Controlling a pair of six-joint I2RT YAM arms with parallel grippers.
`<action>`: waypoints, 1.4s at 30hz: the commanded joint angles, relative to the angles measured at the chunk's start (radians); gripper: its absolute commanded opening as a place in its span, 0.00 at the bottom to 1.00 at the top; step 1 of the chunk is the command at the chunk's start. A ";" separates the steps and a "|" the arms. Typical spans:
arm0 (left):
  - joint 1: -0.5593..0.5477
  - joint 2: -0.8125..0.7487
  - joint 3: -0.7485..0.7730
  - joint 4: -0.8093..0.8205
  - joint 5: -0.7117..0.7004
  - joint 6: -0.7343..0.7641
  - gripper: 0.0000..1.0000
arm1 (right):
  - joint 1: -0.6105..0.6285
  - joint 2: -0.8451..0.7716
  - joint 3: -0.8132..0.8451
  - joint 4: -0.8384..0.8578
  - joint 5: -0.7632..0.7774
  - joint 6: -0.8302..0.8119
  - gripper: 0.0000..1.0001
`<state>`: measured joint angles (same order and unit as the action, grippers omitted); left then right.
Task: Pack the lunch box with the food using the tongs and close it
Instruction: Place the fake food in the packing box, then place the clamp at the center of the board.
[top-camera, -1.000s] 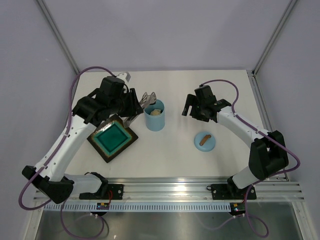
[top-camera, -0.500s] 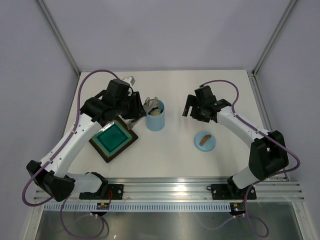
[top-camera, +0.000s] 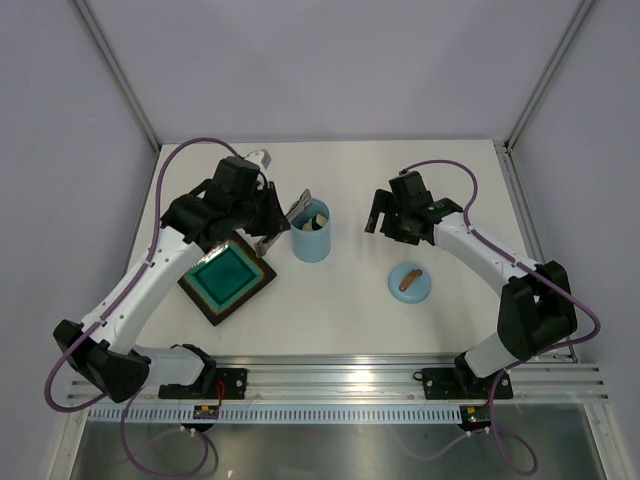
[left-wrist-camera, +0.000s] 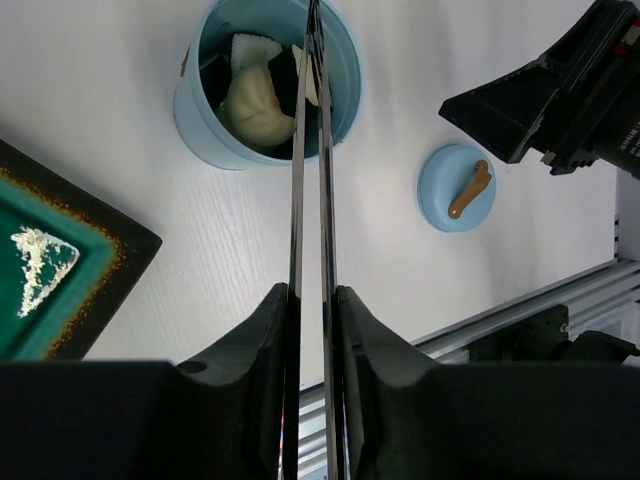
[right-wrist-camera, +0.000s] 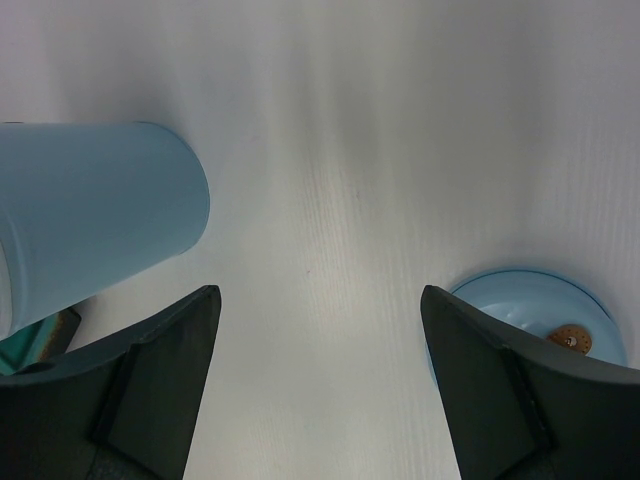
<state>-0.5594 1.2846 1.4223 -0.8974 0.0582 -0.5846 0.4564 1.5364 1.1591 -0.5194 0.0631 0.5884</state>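
The light blue lunch box stands open mid-table, with beige and white food inside it. My left gripper is shut on the silvery tongs, whose arms are squeezed almost together. The tongs' tips reach over the lunch box opening; I cannot tell if they hold a piece. My right gripper hovers open to the right of the box, nothing between its fingers. The blue lid with its brown handle lies flat on the table, at the lower right of the right wrist view.
A dark square tray with a teal inside sits left of the lunch box; a whitish glare shows in it. The right arm shows beyond the lid. An aluminium rail runs along the near edge.
My left arm shifted right toward the lunch box, then the tongs' arms closed together over its opening. The right arm has not moved.
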 joint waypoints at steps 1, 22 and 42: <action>-0.005 -0.042 0.038 0.071 0.008 0.006 0.13 | 0.008 -0.035 0.040 0.001 0.024 -0.002 0.89; 0.200 0.060 0.098 0.209 -0.216 0.141 0.00 | 0.007 -0.076 0.016 -0.002 0.030 -0.001 0.89; 0.302 0.677 0.308 0.457 -0.087 0.120 0.01 | 0.007 -0.156 -0.022 -0.074 0.110 -0.001 0.90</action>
<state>-0.2707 1.9270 1.6653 -0.5129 -0.0647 -0.4458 0.4564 1.4223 1.1378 -0.5770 0.1268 0.5880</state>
